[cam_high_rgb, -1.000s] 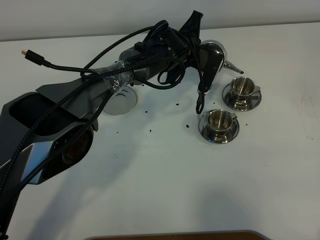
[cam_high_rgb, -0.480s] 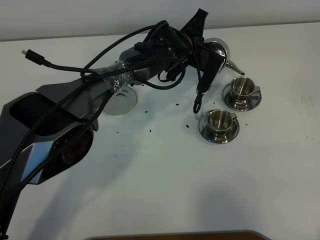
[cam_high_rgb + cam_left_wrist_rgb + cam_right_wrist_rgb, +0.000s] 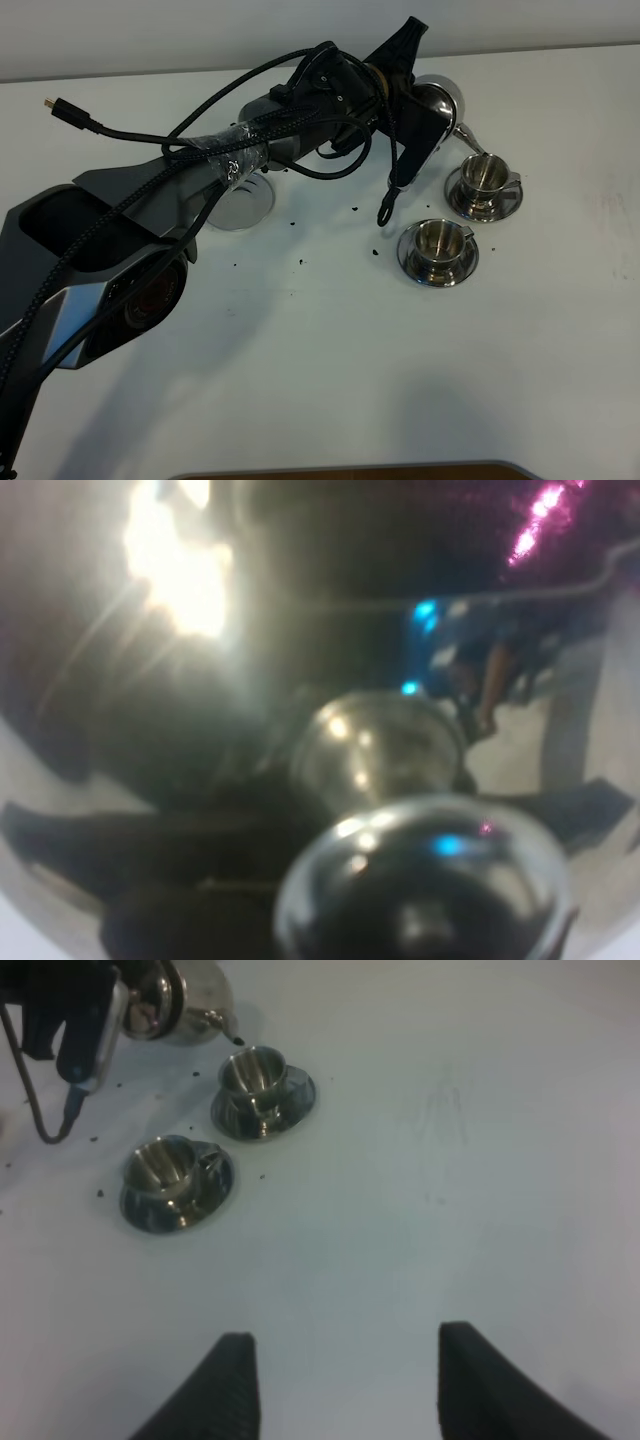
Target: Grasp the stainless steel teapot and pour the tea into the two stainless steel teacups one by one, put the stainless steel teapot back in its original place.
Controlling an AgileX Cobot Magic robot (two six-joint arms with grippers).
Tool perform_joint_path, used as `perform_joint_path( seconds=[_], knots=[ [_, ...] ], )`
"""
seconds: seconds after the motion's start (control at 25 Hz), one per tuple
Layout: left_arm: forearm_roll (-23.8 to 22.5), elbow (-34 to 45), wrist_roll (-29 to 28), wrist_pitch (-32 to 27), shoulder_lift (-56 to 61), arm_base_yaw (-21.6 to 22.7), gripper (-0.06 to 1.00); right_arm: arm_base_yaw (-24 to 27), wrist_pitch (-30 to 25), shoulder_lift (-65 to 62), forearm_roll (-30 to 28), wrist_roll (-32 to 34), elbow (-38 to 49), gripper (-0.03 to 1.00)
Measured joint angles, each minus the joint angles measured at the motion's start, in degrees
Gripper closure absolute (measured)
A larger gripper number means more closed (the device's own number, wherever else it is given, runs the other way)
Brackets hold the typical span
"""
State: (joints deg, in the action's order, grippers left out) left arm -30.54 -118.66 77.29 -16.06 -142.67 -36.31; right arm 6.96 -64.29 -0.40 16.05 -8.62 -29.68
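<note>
While left gripper (image 3: 418,92) pinches teapot (image 3: 441,100), spout (image 3: 468,141) over far teacup (image 3: 485,176) rim; right gripper (image 3: 345,1340) spread over open table (image 3: 470,1160).

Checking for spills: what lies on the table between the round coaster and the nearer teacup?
Scattered dark specks on the white table between coaster and nearer teacup, shown in the exterior high view.

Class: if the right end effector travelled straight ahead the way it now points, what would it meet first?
Probably only the bare table: nothing stands ahead of the right end effector, and the teacups sit off to one side.
</note>
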Motion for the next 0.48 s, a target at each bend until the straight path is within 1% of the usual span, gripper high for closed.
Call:
perform_joint_path(
  seconds=[0.36,0.48],
  knots=[
    [-0.17,0.00,4.53,2.65,-0.45,0.00,0.70,0.00,0.00,0.00,0.00,0.00,0.00,0.55],
    [-0.17,0.00,5.07,3.24,-0.45,0.00,0.70,0.00,0.00,0.00,0.00,0.00,0.00,0.55]
  ],
)
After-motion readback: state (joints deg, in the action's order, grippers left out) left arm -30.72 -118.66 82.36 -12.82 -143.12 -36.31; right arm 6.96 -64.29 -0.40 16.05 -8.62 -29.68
